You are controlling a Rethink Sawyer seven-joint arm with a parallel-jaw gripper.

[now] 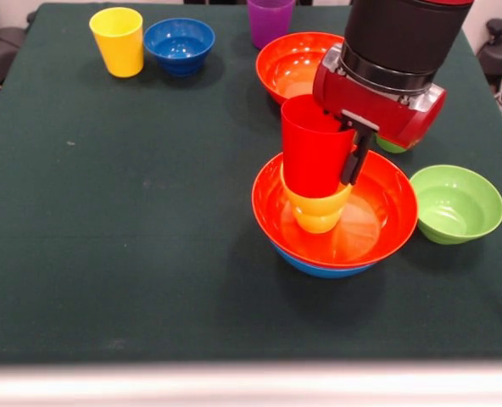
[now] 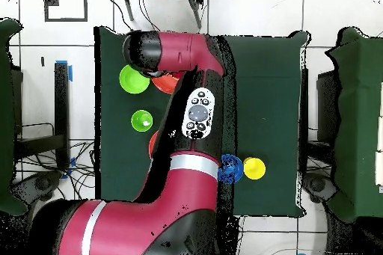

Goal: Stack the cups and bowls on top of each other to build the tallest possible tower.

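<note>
The tower (image 1: 327, 203) stands a little right of the middle of the green table (image 1: 132, 212) in the front view. At the bottom is the large light blue bowl (image 1: 319, 264), of which only a thin edge shows, and an orange-red bowl (image 1: 378, 216) sits nested inside it. In this bowl stands the yellow-orange cup (image 1: 317, 212), mouth up, and the red cup (image 1: 313, 148) is placed mouth up inside it, a little tilted. The gripper (image 1: 353, 148) comes down from above on the right side of the red cup; one black finger (image 1: 355, 157) lies against the wall of the cup, and the gripper is closed on the cup. The second orange-red bowl (image 1: 293, 64) lies behind the tower, partly covered by the arm (image 1: 399, 42). The small lime green bowl (image 1: 456, 203) stands just beside the tower on the right. At the far side of the table are the yellow cup (image 1: 118, 41), the small dark blue bowl (image 1: 180, 44) next to it, and the purple cup (image 1: 270, 21). In the overhead view the arm covers the tower almost fully.
</note>
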